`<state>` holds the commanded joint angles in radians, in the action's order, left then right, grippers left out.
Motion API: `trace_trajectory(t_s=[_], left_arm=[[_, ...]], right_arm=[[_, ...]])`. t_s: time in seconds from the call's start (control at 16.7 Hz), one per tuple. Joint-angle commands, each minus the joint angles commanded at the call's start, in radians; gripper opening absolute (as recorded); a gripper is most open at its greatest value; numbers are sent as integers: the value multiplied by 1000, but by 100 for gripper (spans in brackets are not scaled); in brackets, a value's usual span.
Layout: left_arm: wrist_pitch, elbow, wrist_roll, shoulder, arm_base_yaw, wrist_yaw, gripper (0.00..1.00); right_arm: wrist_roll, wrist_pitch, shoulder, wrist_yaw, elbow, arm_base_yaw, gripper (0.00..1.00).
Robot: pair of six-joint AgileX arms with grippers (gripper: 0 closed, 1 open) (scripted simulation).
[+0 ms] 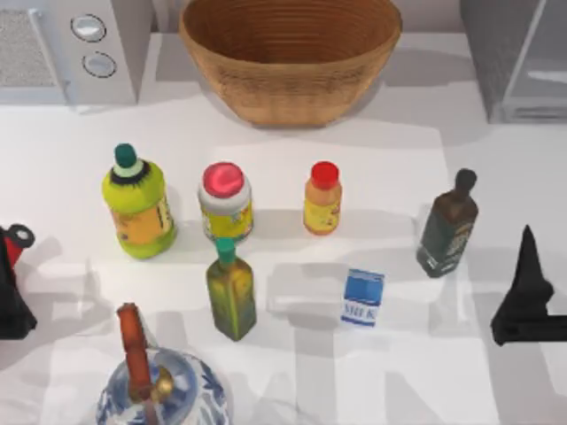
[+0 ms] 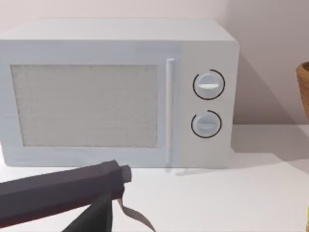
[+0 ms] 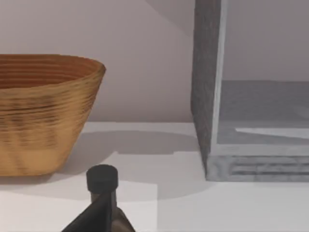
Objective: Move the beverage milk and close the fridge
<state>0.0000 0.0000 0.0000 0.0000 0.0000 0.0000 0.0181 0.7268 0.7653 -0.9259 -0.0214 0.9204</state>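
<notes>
The milk [image 1: 363, 297] stands free on the table [image 1: 496, 177], between the olive bottle [image 1: 231, 289] and the dark bottle [image 1: 447, 225], near my right gripper [image 1: 528, 292]. I judge it light, stiff and flat-sided; its two opposite faces suit my grip. My left gripper [image 1: 12, 274] sits at the left edge. Neither gripper's opening can be told. The fridge [image 1: 518, 53] is cut off, its door hard to read.

Open tabletop [image 1: 443, 372] lower right, clear around the beverage milk [image 1: 363, 298] on its near and right sides. Dark bottle [image 1: 448, 226] stands right of it, orange bottle [image 1: 322, 198] just above, green bottle [image 1: 231, 289] left. Wicker basket [image 1: 291, 55] crowds top centre beside the fridge [image 1: 518, 57].
</notes>
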Motion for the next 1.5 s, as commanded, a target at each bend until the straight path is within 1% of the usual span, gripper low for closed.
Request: trace_trajectory(t_s=[0.18,0.42,0.6,0.84,1.02,1.26,1.5], left_arm=[[0,0,0,0,0,0,100],[0,0,0,0,0,0,100],[0,0,0,0,0,0,100],[0,0,0,0,0,0,100],[0,0,0,0,0,0,100],[0,0,0,0,0,0,100],[0,0,0,0,0,0,100]], right_arm=[[5,17,33,-22,-14,3,100],[28,110,219,-127,-91,34,100],[52,217,445,-234,-183,76,100],[86,384,806,-377,-331,151,100],[111,507,1080,-466,-446,214,100],[144,643,1381,-549,-578,290,100],[168,724,1554,-594,-659,338,100]])
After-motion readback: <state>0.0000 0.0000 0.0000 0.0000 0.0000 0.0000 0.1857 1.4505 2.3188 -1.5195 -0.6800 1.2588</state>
